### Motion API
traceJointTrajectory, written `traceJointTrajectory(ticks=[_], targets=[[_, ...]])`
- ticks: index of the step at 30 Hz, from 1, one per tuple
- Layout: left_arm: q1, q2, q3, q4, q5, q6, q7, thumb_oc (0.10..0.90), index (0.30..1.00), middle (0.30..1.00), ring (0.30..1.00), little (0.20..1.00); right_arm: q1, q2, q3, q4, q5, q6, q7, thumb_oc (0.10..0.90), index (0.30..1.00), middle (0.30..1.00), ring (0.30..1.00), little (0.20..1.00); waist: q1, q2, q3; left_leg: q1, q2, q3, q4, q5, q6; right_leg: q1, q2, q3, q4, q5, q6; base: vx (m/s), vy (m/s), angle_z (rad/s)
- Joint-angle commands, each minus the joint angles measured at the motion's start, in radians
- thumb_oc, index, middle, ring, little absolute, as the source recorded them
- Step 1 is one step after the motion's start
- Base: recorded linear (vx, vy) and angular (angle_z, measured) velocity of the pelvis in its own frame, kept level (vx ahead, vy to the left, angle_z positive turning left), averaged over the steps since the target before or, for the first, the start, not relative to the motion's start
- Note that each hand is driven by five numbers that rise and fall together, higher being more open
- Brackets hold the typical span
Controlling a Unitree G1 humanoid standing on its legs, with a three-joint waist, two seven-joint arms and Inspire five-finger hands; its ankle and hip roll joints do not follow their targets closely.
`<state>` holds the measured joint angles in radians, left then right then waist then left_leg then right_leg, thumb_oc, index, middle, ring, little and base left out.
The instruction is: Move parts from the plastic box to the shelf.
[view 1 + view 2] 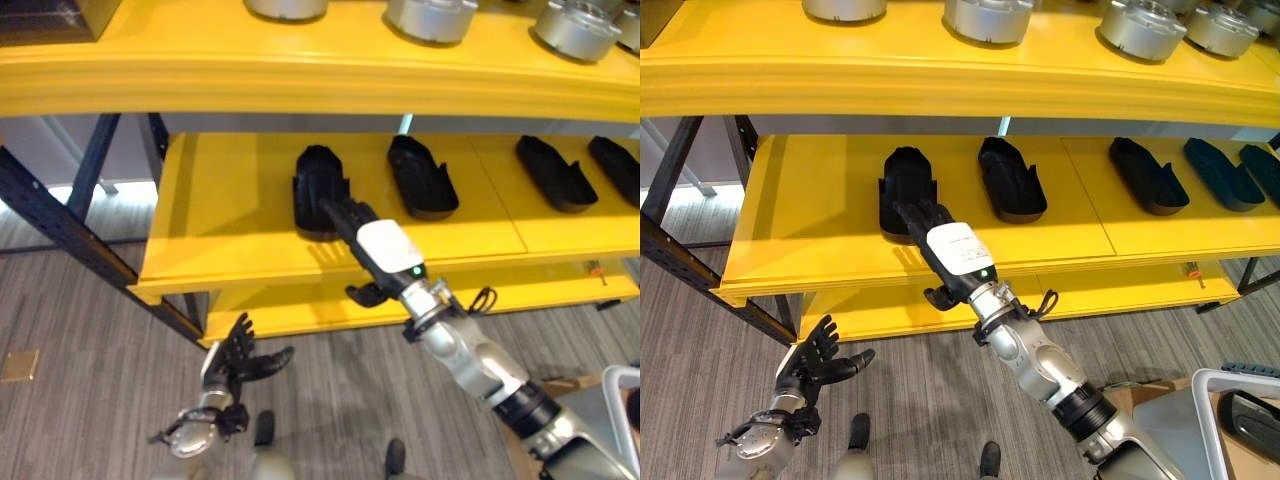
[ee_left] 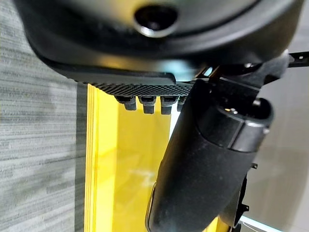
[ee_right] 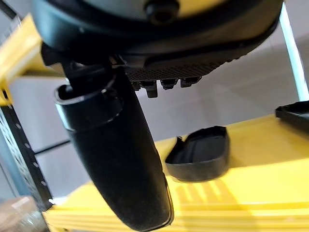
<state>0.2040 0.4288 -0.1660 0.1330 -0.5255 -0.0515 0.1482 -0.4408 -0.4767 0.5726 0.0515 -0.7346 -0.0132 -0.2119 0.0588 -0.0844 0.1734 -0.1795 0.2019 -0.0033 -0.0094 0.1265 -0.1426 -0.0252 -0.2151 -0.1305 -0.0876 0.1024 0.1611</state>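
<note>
A yellow shelf unit (image 1: 230, 215) on dark metal legs takes up most of the head views, standing on a grey striped floor (image 1: 90, 340). Its top shelf (image 1: 940, 70) carries a row of round silver metal parts (image 1: 988, 18). The middle shelf below it holds a row of long black plastic parts lying flat, each well apart from the next: the leftmost black part (image 1: 906, 185), a second black part (image 1: 1010, 180) just to its right, then more black parts (image 1: 1148, 175) toward the right end. The right arm reaches in from the lower right, and the right hand (image 1: 925, 222) stretches over the front edge of the middle shelf with its fingers straight and released, their tips at the near end of the leftmost black part; whether they touch it cannot be told. In the right wrist view the fingers are extended and clasp nothing, and that black part (image 3: 199, 153) lies flat on the yellow surface just past them. The left hand (image 1: 815, 362) hangs low over the floor at the lower left, in front of the shelf unit, fingers spread and relaxed, holding nothing. At the lower right corner the pale rim of a plastic box (image 1: 1225, 385) is in view, with a dark shape inside it.
</note>
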Motion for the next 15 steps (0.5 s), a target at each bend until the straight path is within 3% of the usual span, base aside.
traceJointTrajectory(ticks=[1, 15], targets=[[-0.108, 0.029, -0.021, -0.032, 0.039, -0.120, 0.007, 0.900, 1.000, 1.000, 1.000, 1.000, -0.135, 0.002, -0.069, -0.048, -0.052, 0.004, -0.111, 0.900, 1.000, 1.000, 1.000, 1.000, 0.005, 0.020, 0.007, 0.005, -0.041, 0.044, 0.034, -0.055, 0.089, 0.032, -0.004, 0.003, 0.078, -0.099, -0.016, -0.03, 0.010, 0.01], [-0.132, 0.022, -0.028, -0.036, 0.038, -0.132, 0.036, 0.900, 1.000, 1.000, 1.000, 1.000, -0.156, 0.046, -0.040, 0.036, -0.060, 0.040, -0.138, 0.900, 1.000, 1.000, 1.000, 1.000, 0.021, 0.032, 0.044, -0.032, -0.054, 0.040, 0.046, -0.054, 0.091, 0.009, -0.018, -0.001, 0.075, -0.087, -0.015, -0.01, 0.003, 0.01]])
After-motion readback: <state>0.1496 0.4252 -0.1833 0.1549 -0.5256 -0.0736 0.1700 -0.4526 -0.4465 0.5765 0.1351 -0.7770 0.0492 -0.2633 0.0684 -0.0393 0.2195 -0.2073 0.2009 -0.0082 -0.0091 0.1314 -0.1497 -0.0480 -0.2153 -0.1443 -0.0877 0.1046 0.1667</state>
